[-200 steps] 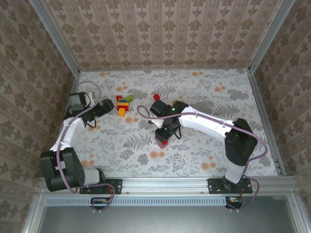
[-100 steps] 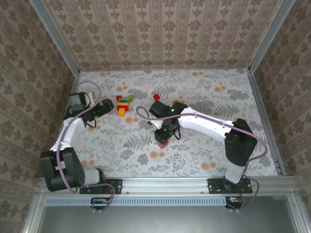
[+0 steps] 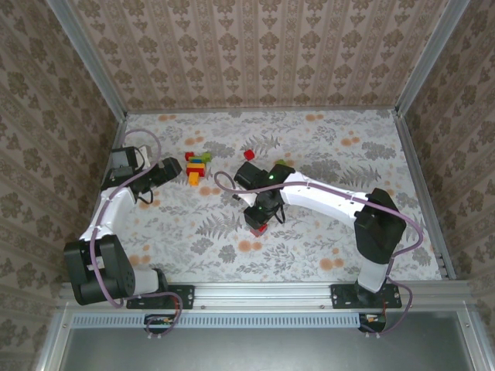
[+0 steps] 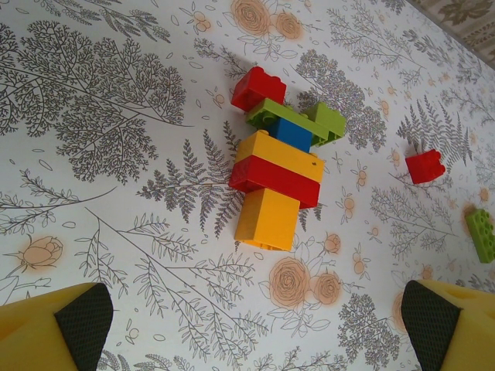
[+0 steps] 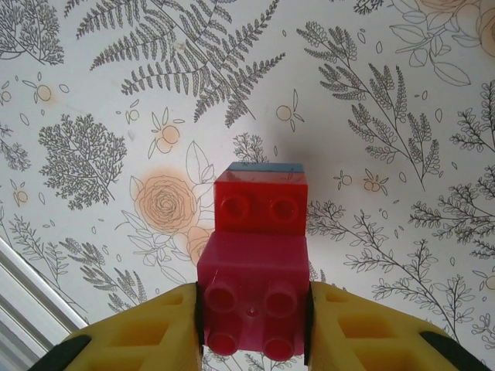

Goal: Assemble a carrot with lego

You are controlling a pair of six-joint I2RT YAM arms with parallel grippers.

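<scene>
Left gripper (image 4: pixel 255 317): I read the jaws as spread wide, with nothing between them. Its black pads (image 4: pixel 83 315) sit at the two lower corners of my left wrist view.
Left gripper position: over the far left part of the table (image 3: pixel 332 139), pointing at the big stack and just short of it.
Big stack (image 4: pixel 277 174): lies flat on the table. From the near end I count an orange brick (image 4: pixel 267 219), a red layer (image 4: pixel 274 182), an orange layer (image 4: pixel 280 154), a blue brick (image 4: pixel 294 133), then green pieces (image 4: pixel 326 122) spreading sideways. An end red brick (image 4: pixel 257 87) touches the far green side.
Loose red brick (image 4: pixel 425 165): alone on the table, right of the big stack and apart from it.
Loose green brick (image 4: pixel 481 234): at the right edge of my left wrist view, cut off by the frame.
Right gripper (image 5: pixel 253 334): I read the jaws as narrow, clamped on the two sides of the magenta brick (image 5: pixel 251 286).
Held stack (image 3: pixel 261 229): the magenta brick at the fingers, a held red brick (image 5: pixel 259 202) pressed onto it, and a thin blue edge (image 5: pixel 264 165) beyond that. The magenta and red studs face my right wrist camera.
Held stack position: near the middle of the table, well apart from the big stack. It casts a soft shadow; it hangs clear of the table.
Table cover: a print of grey ferns and orange flowers.
Walls (image 3: pixel 255 54): patterned wallpaper on three sides.
</scene>
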